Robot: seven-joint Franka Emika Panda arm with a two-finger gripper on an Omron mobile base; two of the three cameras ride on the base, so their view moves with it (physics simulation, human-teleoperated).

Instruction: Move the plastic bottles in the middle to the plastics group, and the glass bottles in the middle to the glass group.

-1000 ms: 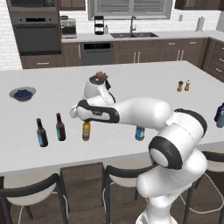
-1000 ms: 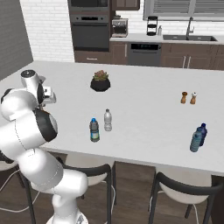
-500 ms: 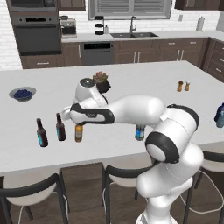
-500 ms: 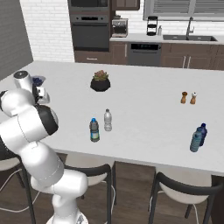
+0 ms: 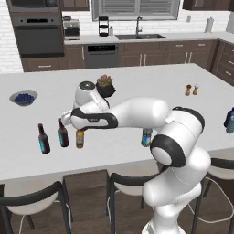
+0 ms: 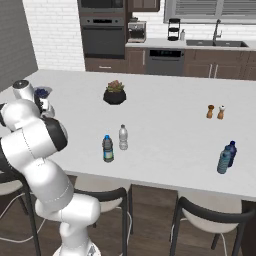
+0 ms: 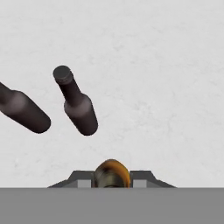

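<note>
Amber bottle [image 5: 80, 138] is held upright directly beneath the gripper [image 7: 112, 181], long axis vertical. The hand view shows its body, the cap hidden by the gripper; the jaws appear closed on the neck. Above the bench [image 5: 137, 91], the amber bottle is held just beside the glass group [image 5: 53, 137], on the side nearer the arm. Judged next step: lower it to the bench. The two plastic bottles [image 6: 115, 142] remain mid-bench, well apart from the plastics group [image 6: 226, 157]. A bowl [image 5: 23, 98] beyond the glass group holds dark blue pieces.

The white arm stretches low across the island counter [image 5: 137, 87], its gripper [image 5: 78, 129] pointing straight down, both fingers clamped around the amber bottle [image 5: 80, 138] at its neck.
</note>
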